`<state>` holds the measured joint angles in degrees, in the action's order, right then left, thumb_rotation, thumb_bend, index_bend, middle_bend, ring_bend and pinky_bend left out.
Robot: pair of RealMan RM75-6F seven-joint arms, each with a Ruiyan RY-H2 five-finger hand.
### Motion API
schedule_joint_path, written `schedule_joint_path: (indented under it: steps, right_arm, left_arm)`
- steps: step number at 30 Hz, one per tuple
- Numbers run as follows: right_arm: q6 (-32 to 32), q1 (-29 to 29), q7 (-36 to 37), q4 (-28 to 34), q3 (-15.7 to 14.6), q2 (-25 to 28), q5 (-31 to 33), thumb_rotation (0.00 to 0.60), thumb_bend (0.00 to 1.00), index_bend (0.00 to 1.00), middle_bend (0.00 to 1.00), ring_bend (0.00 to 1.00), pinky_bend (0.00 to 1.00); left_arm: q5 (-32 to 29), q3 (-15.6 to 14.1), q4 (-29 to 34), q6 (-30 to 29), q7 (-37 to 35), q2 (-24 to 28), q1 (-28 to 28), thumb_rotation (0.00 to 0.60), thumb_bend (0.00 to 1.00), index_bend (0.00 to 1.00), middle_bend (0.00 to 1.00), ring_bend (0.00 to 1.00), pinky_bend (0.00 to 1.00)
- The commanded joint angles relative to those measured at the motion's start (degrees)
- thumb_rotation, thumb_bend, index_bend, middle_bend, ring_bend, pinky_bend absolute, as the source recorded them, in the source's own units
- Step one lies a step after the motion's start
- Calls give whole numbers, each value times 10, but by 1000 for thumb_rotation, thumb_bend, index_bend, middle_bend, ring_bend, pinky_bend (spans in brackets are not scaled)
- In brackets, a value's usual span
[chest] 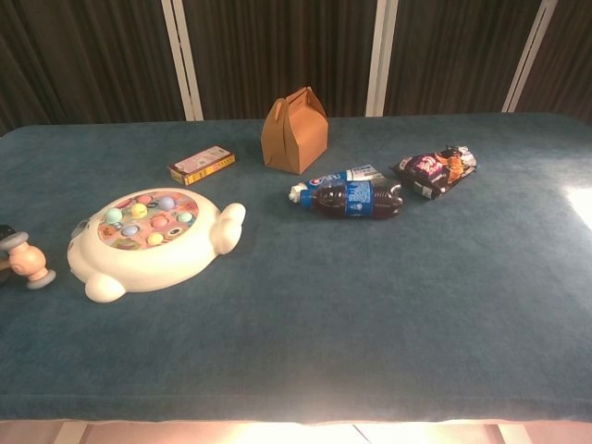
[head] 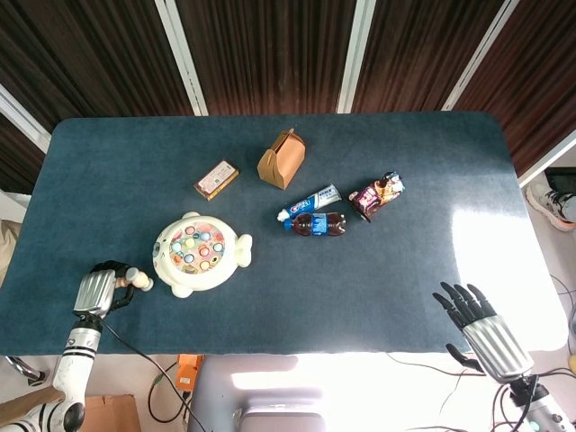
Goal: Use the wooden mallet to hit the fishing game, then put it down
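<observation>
Mallet (chest: 28, 262) sits tight in my left hand (head: 97, 289) — right hand (head: 470, 317) open, empty. Swing crooked and I'd miss the fishing game (head: 198, 253) — or shove it.

Both silver-backed hands (head: 94, 290) (head: 481, 328) have black fingers and white forearms.

The fishing game (head: 200, 253) is a cream, fish-shaped toy lying flat on the table, toward the front-left area. Its round top is packed with little pastel pieces in pink, yellow, blue and green, and its stubby tail points right.

The wooden mallet (head: 135, 279) is just left of the game, near the front-left corner. It's got a pale wood head with grey end caps, and in the chest view it sits at the table's left edge (chest: 28, 261), close to the game but not touching it.
</observation>
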<state>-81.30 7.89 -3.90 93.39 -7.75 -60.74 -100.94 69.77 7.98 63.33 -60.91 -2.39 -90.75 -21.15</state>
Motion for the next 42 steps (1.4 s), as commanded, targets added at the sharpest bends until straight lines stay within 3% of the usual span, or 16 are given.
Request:
schedule_joint_path:
  steps: [1, 9, 20, 25, 31, 42]
  right_arm:
    - [1, 0, -1, 1, 0, 0, 1, 600, 238, 0, 0, 0, 0]
    - [5, -1, -3, 4, 1, 2, 0, 600, 238, 0, 0, 0, 0]
    - [13, -2, -8, 6, 3, 1, 1, 600, 239, 0, 0, 0, 0]
    - [19, -1, -12, 8, 2, 1, 2, 600, 238, 0, 0, 0, 0]
    - [27, 1, -19, 12, 2, -1, 2, 600, 239, 0, 0, 0, 0]
    - [31, 1, -19, 15, 1, 2, 3, 600, 238, 0, 0, 0, 0]
  left_arm:
    - [-1, 1, -1, 0, 0, -1, 0, 600, 538, 536, 438, 261, 261]
    - [3, 3, -16, -16, 0, -11, 3, 600, 636, 625, 515, 324, 324]
    - [33, 6, -41, -67, -32, -24, 14, 600, 658, 700, 595, 417, 431]
    - [44, 20, -36, -104, -67, -27, 19, 600, 712, 729, 622, 497, 538]
    - [39, 47, 49, -116, -94, 6, 17, 600, 739, 739, 630, 522, 623]
    - [-20, 91, 193, -96, 57, 37, -24, 600, 745, 752, 643, 537, 637]
